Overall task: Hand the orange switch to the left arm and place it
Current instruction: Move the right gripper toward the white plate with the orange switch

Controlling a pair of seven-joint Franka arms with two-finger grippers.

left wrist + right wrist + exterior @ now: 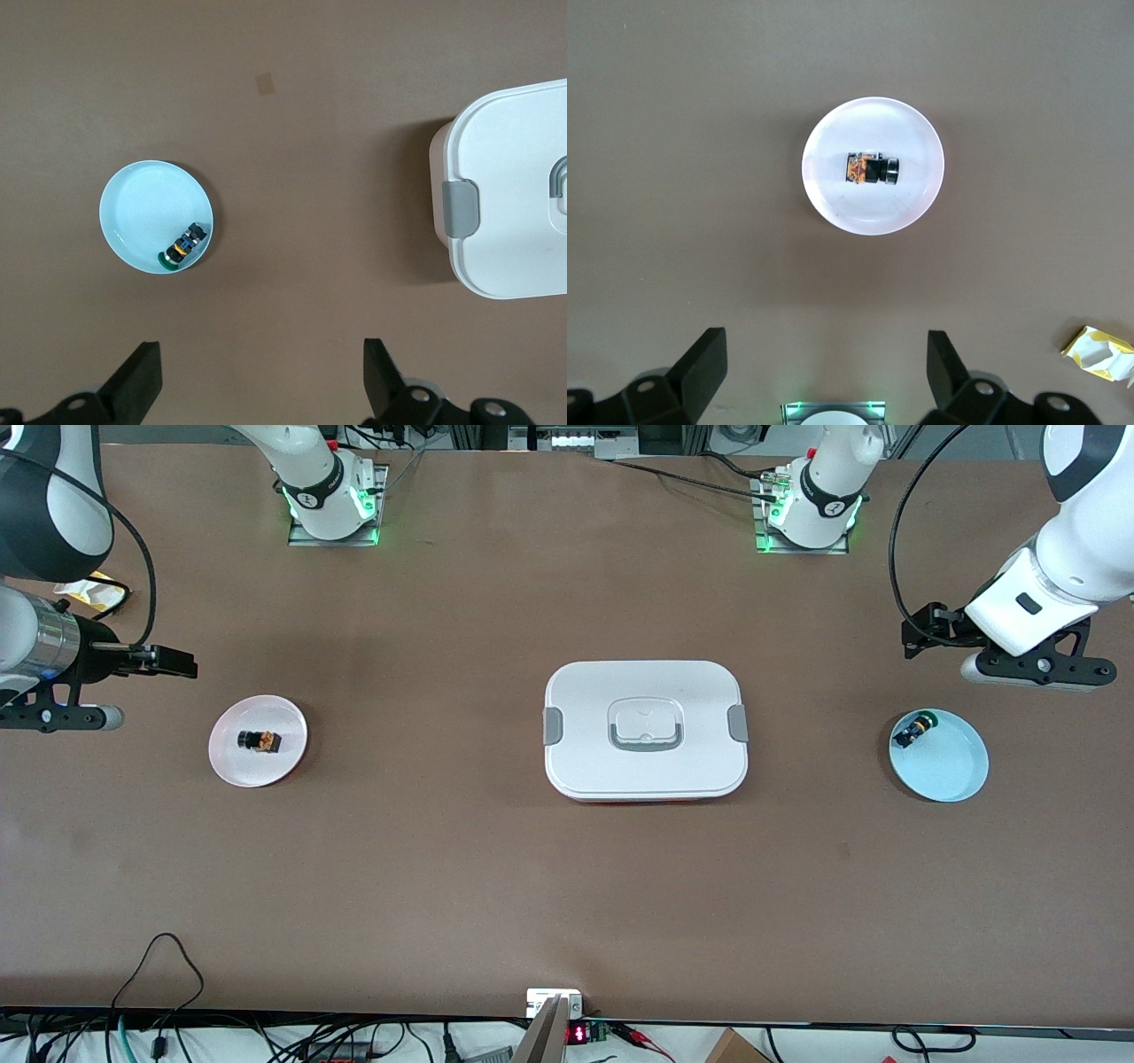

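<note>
1. Tiny black-bodied orange switch [259, 740] lies on its side in the round pale pink plate [232, 766], toward the right arm's end.
2. Large white plastic box [646, 730] mid-table.
3. Right gripper [826, 370] above the table beside the pink plate: fingers wide apart, empty.
4. Left gripper [262, 379] above the table beside the round light blue plate [952, 766]: fingers wide apart, empty.

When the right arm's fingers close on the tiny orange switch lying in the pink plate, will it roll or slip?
The tiny black-and-orange push-button switch lies on its side in the shallow round pink plate, so its round cap may let it roll. It looks rigid and light, so it could skid on the smooth plate if nudged.
</note>
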